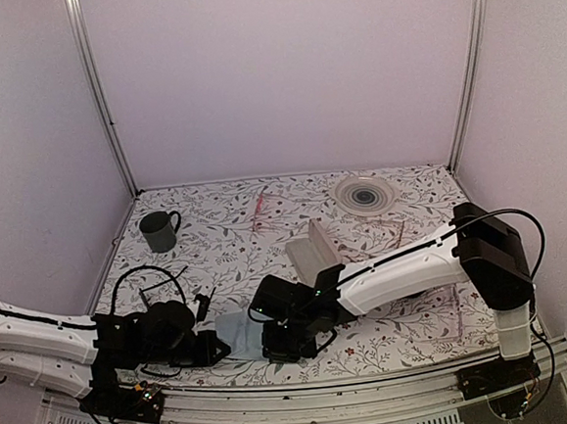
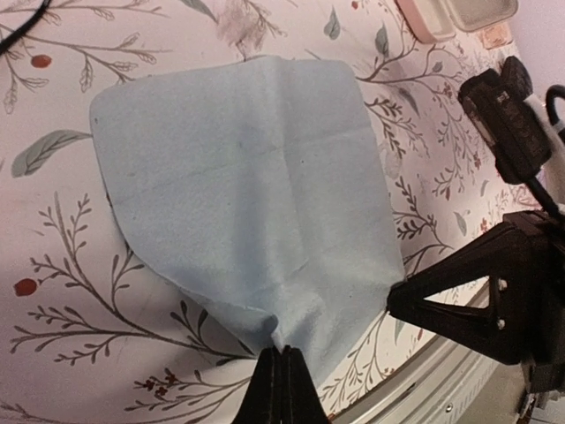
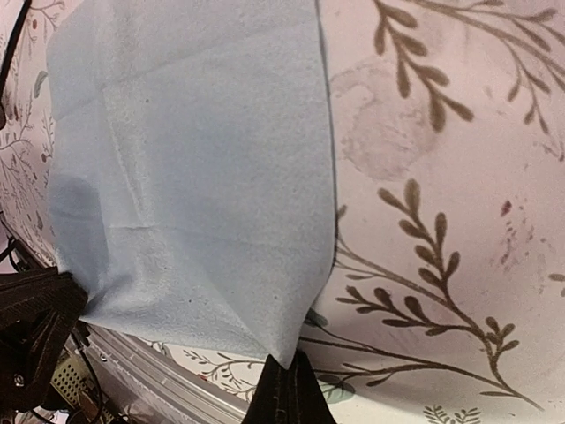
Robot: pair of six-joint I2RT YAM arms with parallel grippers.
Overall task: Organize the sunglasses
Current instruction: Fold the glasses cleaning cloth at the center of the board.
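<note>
Pale blue cloth (image 2: 247,177) is all that either arm has in hand. It lies mostly flat on the flowered table (image 1: 217,247), stretching away from both sets of fingers, with only its two near corners raised.

Judging by this, the task is at an early stage. The cloth is being handled, perhaps to be laid out or folded, but the sunglasses themselves look untouched. They are not between any fingers, not on the cloth, and just a dark temple arm of them shows at the top left of the left wrist view. From above, I cannot pick them out with certainty: the thin dark loop beyond the left fingers may be only the arm's cable. So folding and stowing them is all left to do. A pale open case (image 1: 314,251) stands beyond the right fingers, well apart from them, and may be where something is meant to go.

The left gripper (image 2: 281,389) has its fingers pressed together, with one near corner of the cloth pinched between the tips, so the fabric puckers just above them. The right gripper (image 3: 287,389) is likewise closed tight, nipping the other near corner at its very point. Each gripper shows in the other's wrist view, off to the side along the cloth's near edge.
</note>
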